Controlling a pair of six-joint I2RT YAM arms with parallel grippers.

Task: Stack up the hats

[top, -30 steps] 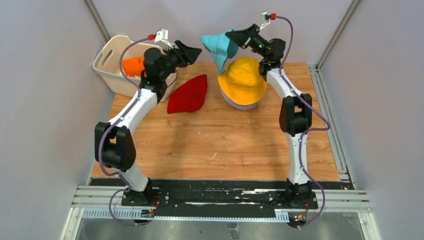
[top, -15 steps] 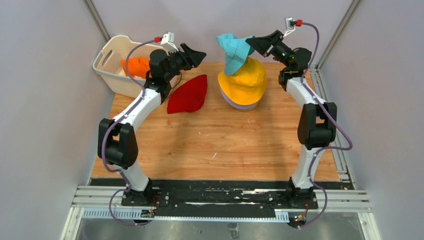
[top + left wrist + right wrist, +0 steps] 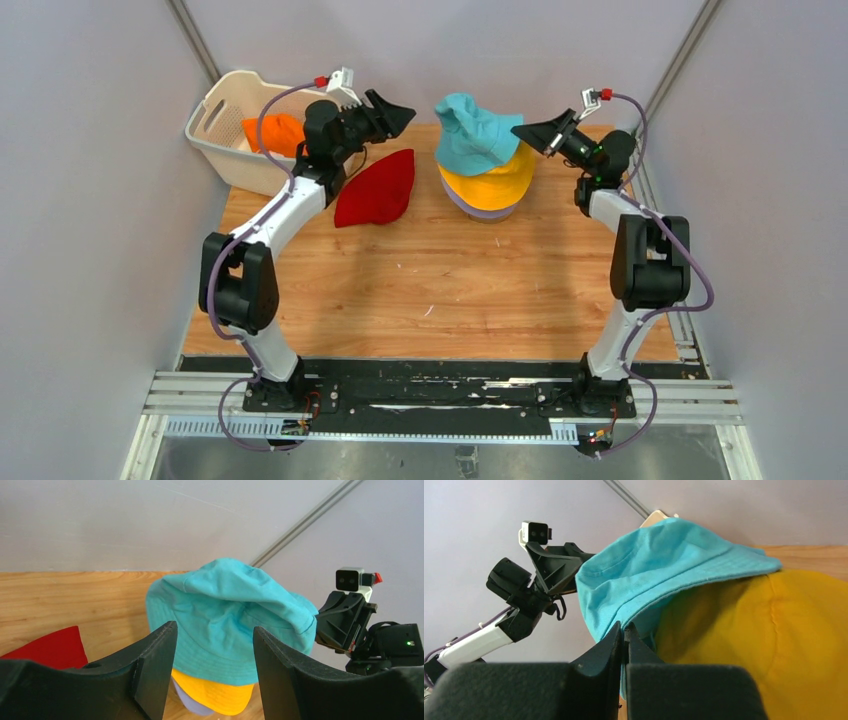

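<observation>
Looking down from the top camera, I see the left arm stretched away from its base with the elbow bent. Its left gripper (image 3: 400, 112) is raised over the back of the wooden table (image 3: 450, 290), jaws parted and empty. The right arm folds up along the right edge. Its right gripper (image 3: 522, 130) points left, pinched closed on the brim of the teal fabric bucket hat (image 3: 470, 135). That hat is draped over the yellow fabric bucket hat (image 3: 495, 187), which covers the lavender fabric bucket hat (image 3: 462, 204), of which only a sliver of brim shows. The red fabric bucket hat (image 3: 378, 188) lies flat just left of the stack. The white perforated plastic basket (image 3: 215, 128) in the back left corner holds the orange fabric bucket hat (image 3: 272, 132).

On the left wrist camera, the left gripper (image 3: 214, 628) aims at the teal hat (image 3: 225, 605) without touching it. The yellow hat (image 3: 215, 694) peeks out below, and the red hat (image 3: 55, 647) is at lower left.

On the right wrist camera, the right gripper (image 3: 624, 628) has its tips together on the teal brim (image 3: 664, 565), with the yellow crown (image 3: 749, 645) beside them.
</observation>
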